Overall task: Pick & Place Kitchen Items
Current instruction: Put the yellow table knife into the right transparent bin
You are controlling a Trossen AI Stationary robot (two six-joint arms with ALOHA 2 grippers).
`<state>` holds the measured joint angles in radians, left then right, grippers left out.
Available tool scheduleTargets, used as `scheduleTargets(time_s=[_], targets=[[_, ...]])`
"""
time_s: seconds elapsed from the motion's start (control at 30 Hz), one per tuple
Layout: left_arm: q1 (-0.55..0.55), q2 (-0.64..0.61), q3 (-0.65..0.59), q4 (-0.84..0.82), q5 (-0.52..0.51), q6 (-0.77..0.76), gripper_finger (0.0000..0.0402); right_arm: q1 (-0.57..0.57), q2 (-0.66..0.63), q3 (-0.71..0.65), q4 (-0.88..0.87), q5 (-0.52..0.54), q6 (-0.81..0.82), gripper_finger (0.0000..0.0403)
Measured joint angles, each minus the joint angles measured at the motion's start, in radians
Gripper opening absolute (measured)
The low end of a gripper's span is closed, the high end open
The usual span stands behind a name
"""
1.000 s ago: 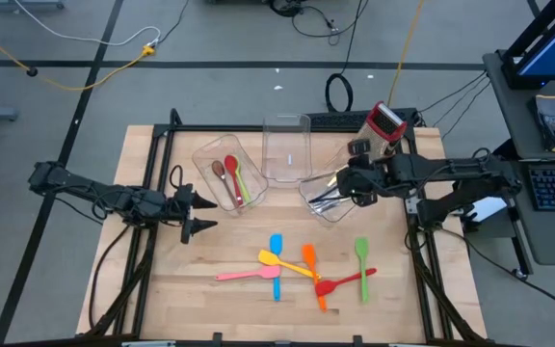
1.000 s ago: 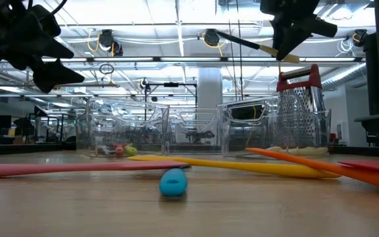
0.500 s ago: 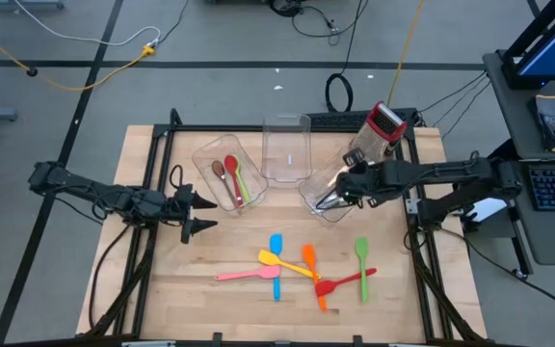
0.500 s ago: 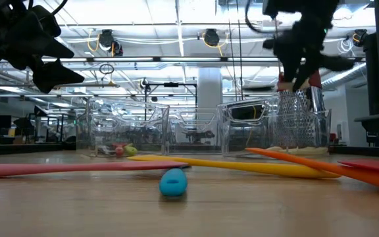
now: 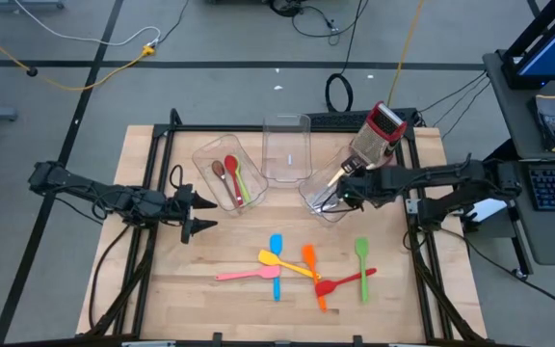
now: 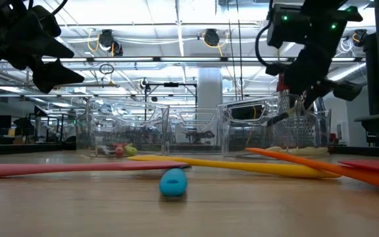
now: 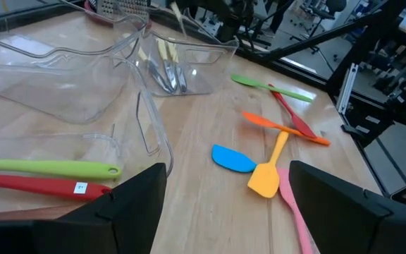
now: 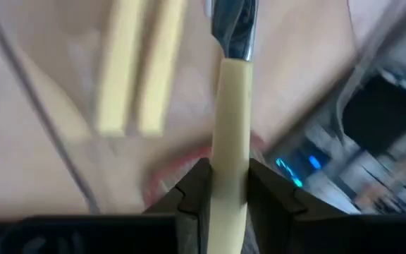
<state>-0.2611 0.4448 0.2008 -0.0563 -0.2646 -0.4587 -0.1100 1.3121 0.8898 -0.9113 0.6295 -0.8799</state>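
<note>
My right gripper [image 5: 348,189] is shut on a cream-handled metal cutlery piece [image 8: 232,106] over the right clear bin [image 5: 308,198], where more cream-handled cutlery [image 8: 134,65] lies. My left gripper [image 5: 197,213] is open and empty, above the table's left part, beside the left bin [image 5: 212,154]. That bin holds brown, red and green spoons [image 5: 231,177]. Blue [image 5: 276,245], yellow [image 5: 279,261], pink [image 5: 247,275], orange [image 5: 313,272], red [image 5: 347,281] and green [image 5: 361,258] spatulas lie flat on the table's near part. My right gripper pinches the cutlery piece's cream handle [image 8: 228,185] between its two fingers. The fingers come from the table's right side, slanting down. The piece is lifted and tilted, with its metal end [image 8: 235,28] pointing down into the right bin.
An empty clear bin [image 5: 285,150] stands between the two others at the table's far side. A red-and-silver box grater [image 5: 380,131] stands at the far right, just behind my right gripper. Bare wood lies between my left gripper and the spatulas.
My right gripper has gone down and a little toward the table's right, over the right bin. It has tipped, so the cutlery piece, held high and nearly level a second ago, now points its metal end down into the bin.
</note>
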Motion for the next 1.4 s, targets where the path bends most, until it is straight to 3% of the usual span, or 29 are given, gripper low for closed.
scheduleTargets(time_s=[0.43,0.8,1.03,1.4], targets=[[0.000,0.000,0.000,0.000,0.000,0.000,0.0306,-0.170,0.000,0.000,0.136,-0.314,-0.106,0.0069],[0.000,0.000,0.000,0.000,0.000,-0.004,0.0306,-0.238,0.000,0.000,0.185,-0.474,-0.125,0.0070],[0.000,0.000,0.000,0.000,0.000,-0.022,0.0306,-0.249,0.000,-0.088,0.344,-0.471,-0.075,0.0079],[0.000,0.000,0.000,0.001,0.000,-0.023,0.0306,-0.249,0.000,-0.153,0.395,-0.394,-0.077,0.0103]])
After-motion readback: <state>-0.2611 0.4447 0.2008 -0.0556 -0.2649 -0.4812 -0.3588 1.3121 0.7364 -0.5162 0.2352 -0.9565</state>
